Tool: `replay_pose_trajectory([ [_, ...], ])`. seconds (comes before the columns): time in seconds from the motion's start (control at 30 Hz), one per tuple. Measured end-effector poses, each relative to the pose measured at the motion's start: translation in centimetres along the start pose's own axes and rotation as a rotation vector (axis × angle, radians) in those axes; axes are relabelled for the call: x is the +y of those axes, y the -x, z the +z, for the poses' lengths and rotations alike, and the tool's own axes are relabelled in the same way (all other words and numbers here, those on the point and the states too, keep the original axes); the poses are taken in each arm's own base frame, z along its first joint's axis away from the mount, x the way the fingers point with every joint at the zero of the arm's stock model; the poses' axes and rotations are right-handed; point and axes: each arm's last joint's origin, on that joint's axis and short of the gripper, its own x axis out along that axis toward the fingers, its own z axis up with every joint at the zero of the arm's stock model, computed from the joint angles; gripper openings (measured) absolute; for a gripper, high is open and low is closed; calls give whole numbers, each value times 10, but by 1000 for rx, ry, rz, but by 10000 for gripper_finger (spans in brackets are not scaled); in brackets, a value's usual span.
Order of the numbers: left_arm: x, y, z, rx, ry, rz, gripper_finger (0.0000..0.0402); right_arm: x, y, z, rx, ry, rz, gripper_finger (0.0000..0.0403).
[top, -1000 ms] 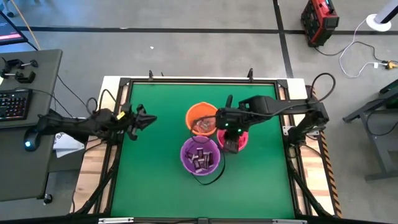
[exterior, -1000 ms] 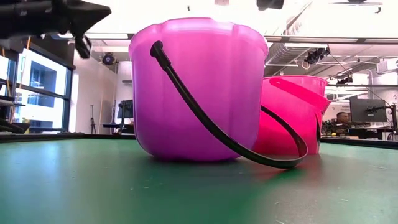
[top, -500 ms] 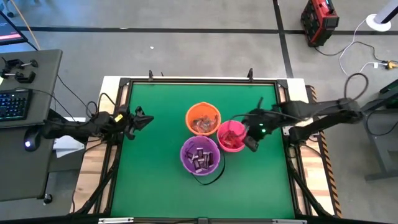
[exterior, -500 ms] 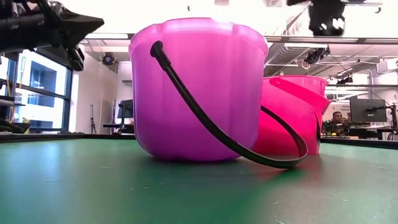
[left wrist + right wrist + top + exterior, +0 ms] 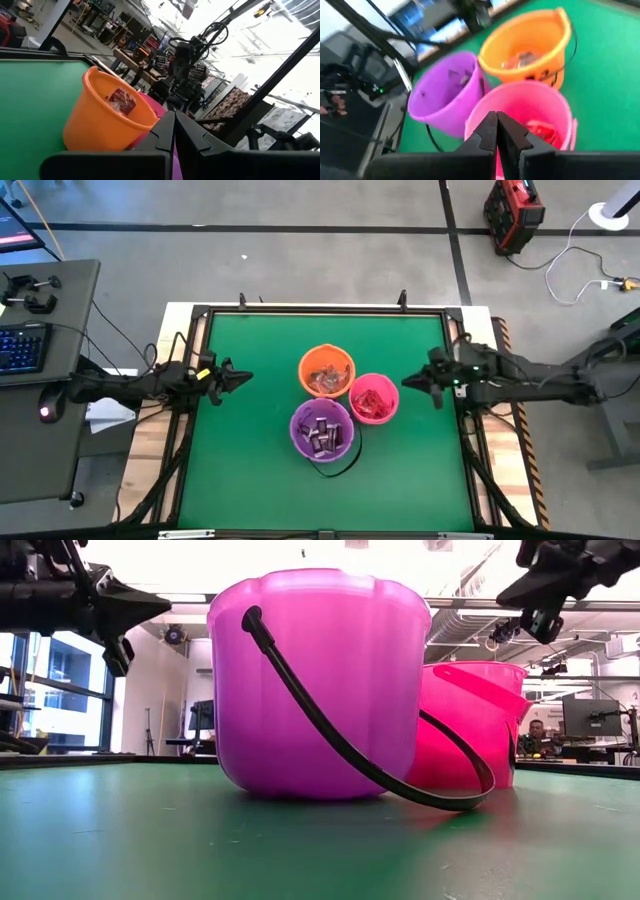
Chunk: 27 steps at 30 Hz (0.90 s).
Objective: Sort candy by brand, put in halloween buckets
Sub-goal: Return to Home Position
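High view: both arms reach in low and nearly level from the side edges of the green table (image 5: pixel 260 470), each pointing inward at the buckets in the middle. The left gripper (image 5: pixel 243 378) hangs over the left edge of the table, well apart from the buckets. The right gripper (image 5: pixel 406 383) is just beside the pink bucket (image 5: pixel 389 386). Both wrist views show each pair of jaws pressed together with nothing between them.

The three buckets stand upright in a tight cluster, mouths up: the orange bucket (image 5: pixel 305 360) is farthest back, the pink one is to its right, and the purple bucket (image 5: pixel 297 425) is nearest the front. The purple bucket's black handle (image 5: pixel 340 468) is folded down, its loop lying on the table toward the front edge.

From above, dark brown candy bars (image 5: pixel 321 436) fill the purple bucket, red pieces (image 5: pixel 372 404) lie in the pink one, and red-and-clear pieces (image 5: pixel 323 383) lie in the orange one. The low view shows no candy, and the purple bucket hides the orange one there.
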Motion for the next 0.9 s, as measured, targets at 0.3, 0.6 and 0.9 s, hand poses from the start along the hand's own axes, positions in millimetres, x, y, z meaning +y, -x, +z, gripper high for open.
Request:
replay_pose_trajectory([
  [0.3,0,0,0,2,-51,2,3,-14,9,-32,-333,84,218,0],
  [0.6,0,0,0,2,-51,2,3,-34,-17,-67,-431,91,354,0],
  [0.9,0,0,0,2,-52,2,3,-47,-28,-89,-176,-10,231,0],
])
